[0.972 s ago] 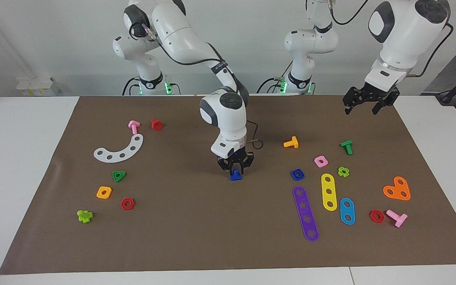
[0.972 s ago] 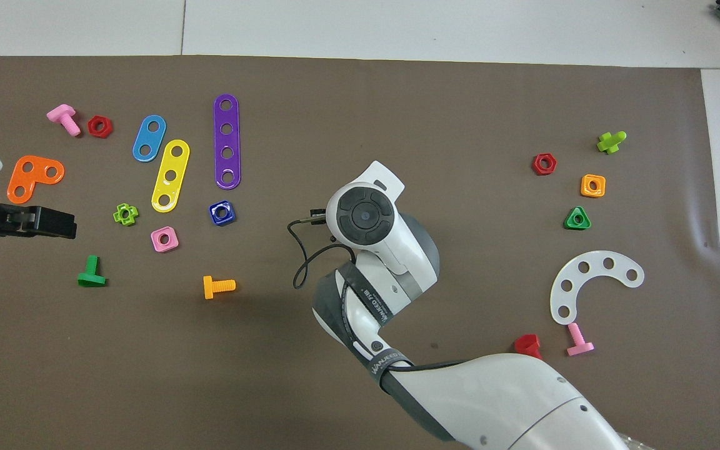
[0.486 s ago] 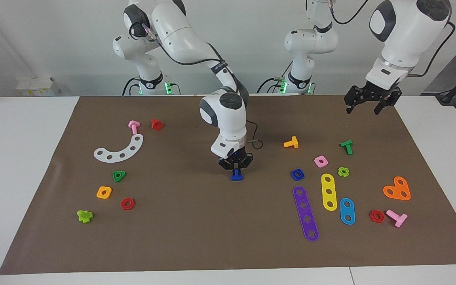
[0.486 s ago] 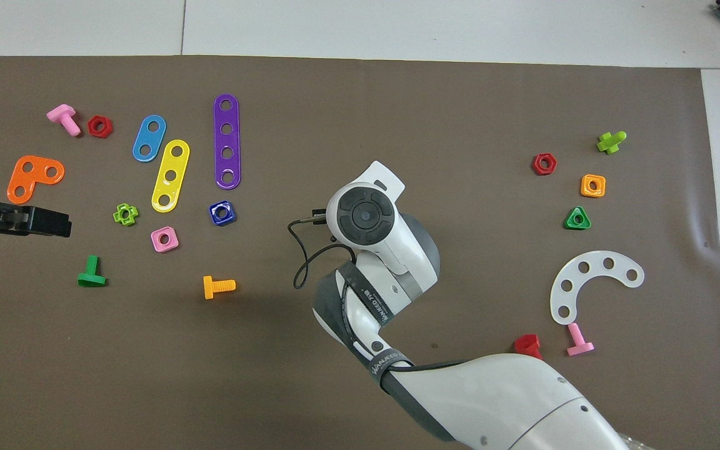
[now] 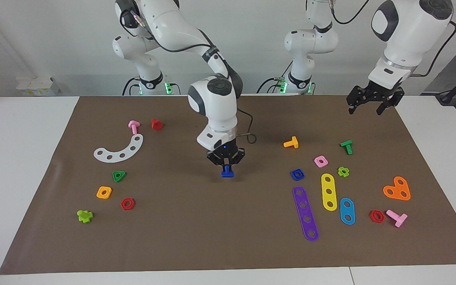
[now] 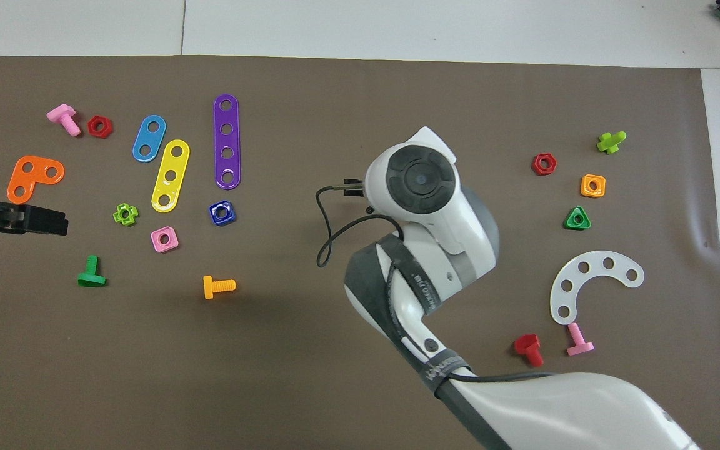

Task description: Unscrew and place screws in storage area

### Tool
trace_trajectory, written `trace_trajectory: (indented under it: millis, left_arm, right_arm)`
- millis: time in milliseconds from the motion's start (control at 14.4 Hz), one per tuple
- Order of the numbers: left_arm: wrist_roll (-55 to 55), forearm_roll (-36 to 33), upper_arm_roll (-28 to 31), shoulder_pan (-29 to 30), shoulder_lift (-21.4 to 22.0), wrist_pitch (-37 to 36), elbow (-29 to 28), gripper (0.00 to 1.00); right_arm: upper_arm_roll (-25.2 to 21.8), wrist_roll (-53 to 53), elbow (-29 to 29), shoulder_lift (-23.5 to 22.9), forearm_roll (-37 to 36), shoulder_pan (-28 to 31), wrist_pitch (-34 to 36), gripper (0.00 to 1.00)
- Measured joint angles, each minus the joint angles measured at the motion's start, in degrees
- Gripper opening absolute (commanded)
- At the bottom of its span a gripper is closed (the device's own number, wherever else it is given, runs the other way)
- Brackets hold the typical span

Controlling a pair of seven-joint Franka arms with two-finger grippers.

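Note:
My right gripper is shut on the small blue bolt and holds it by the shank, head down, a little above the middle of the brown mat. In the overhead view the right arm's wrist hides both the gripper and the bolt. The storage area lies toward the right arm's end, around the white curved strip, which also shows in the overhead view. My left gripper is open and empty, raised over the mat's corner at the left arm's end; it also shows in the overhead view.
By the white strip lie a green triangular nut, an orange square nut, a red hex nut, and pink and red bolts. Toward the left arm's end lie a blue square nut and purple and yellow strips.
My right gripper closed on the blue bolt, lifted it off the mat and moved it a little toward the right arm's end. The left gripper barely drifted.

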State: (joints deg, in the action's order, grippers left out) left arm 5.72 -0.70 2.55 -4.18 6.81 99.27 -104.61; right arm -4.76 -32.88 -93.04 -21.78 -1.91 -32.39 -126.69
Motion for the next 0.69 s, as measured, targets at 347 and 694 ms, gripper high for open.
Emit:
trace_trajectory:
  millis: [347,694]
  left_arm:
    - [0.0,0.0,0.0,0.0,0.0,0.0,0.0,1.0]
    - [0.0,0.0,0.0,0.0,0.0,0.0,0.0,1.0]
  right_arm:
    - [-0.1,12.4,-8.8,11.5,-0.1,14.6,3.2,0.0]
    - [0.0,20.5,-18.3,12.7,0.6,21.6,1.5,0.0]
